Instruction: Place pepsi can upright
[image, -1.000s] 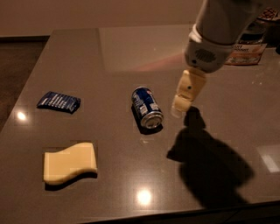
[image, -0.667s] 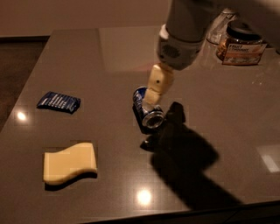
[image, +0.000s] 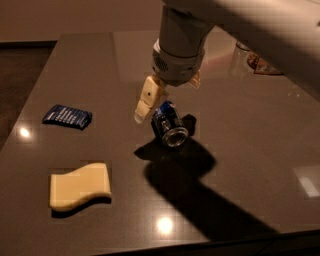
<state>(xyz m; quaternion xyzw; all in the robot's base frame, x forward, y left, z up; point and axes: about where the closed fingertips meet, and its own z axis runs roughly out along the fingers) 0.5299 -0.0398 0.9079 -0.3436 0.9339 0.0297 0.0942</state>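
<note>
A dark, glossy desk fills the view, with dim floor past its 9 o'clock edge. The end effector hangs near the desk's centre, fingers spread wide and gripping nothing. The pepsi can lies on its side at the end effector's 6 o'clock, with its silver end facing 5 o'clock.

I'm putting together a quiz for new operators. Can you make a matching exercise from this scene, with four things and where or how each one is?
Things:
1. pepsi can
2. snack packet
3. sponge
4. gripper

States:
A. pale yellow, front left of the table
B. low over the can, fingers apart
C. lying on its side, near the middle
D. dark blue, flat, near the left edge

Pairs: 1-C, 2-D, 3-A, 4-B
</note>
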